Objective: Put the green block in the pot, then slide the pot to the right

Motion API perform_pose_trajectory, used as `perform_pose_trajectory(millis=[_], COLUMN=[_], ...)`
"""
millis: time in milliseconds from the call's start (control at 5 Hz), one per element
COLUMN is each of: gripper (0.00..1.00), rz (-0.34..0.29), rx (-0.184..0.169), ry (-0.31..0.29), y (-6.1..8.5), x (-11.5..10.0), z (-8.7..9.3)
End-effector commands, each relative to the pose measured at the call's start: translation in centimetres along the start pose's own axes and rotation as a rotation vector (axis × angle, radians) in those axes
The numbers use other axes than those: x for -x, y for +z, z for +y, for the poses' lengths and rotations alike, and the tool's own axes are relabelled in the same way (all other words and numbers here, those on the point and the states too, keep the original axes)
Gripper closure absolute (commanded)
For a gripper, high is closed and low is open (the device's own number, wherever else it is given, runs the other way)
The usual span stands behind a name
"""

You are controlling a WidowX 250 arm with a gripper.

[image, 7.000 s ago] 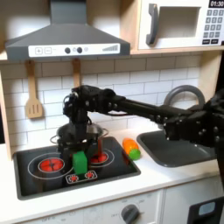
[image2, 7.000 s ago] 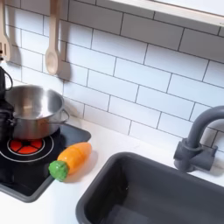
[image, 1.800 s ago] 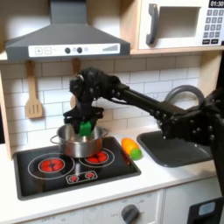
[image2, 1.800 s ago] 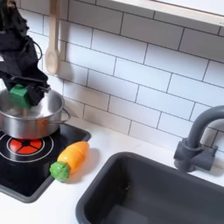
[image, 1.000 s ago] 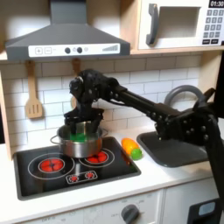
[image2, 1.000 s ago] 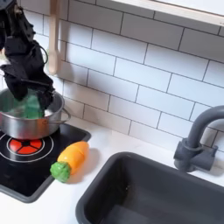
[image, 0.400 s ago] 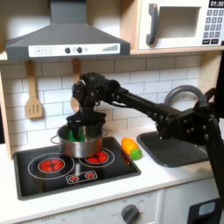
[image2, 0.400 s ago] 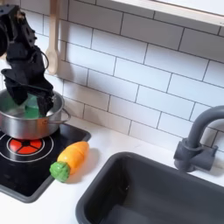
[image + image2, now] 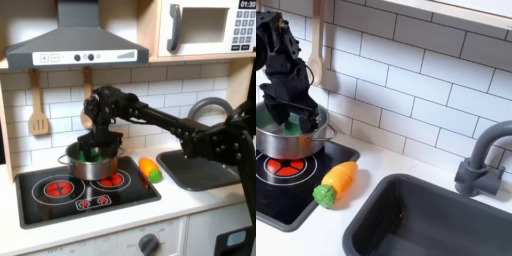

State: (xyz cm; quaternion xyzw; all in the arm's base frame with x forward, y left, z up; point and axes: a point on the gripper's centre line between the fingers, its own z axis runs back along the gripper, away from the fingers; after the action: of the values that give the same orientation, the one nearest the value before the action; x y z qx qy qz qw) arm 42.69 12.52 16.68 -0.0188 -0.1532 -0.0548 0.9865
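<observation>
Nearest me in the second exterior view lies one orange-and-green toy vegetable (image 9: 336, 184) on the tabletop (image 9: 316, 235), at the stove's (image 9: 281, 190) edge. Behind it I see one pot (image 9: 291, 135) on the red burner, with one green block (image 9: 294, 121) resting inside. My claw (image 9: 284, 103) hangs down inside the pot, jaws parted and holding nothing. One wooden spoon (image 9: 315, 55) hangs on the tiled wall beyond.
</observation>
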Motion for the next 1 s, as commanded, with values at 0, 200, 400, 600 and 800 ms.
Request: perform_pose_trajectory(millis=[0,200,400,600,800], gripper=[0.00,0.00,0.00,0.00,0.00], rz=[0.027,0.030,0.030,0.029,0.033], rx=[0.033,0.045,0.056,0.061,0.067], ry=[-0.023,-0.037,-0.044,-0.051,-0.064], y=[-0.9,-0.7,-0.5,-0.3,-0.3], x=[0.8,1.1,1.3,1.3,1.4], z=[-1.5,-2.2,-3.0,-3.5,-4.3])
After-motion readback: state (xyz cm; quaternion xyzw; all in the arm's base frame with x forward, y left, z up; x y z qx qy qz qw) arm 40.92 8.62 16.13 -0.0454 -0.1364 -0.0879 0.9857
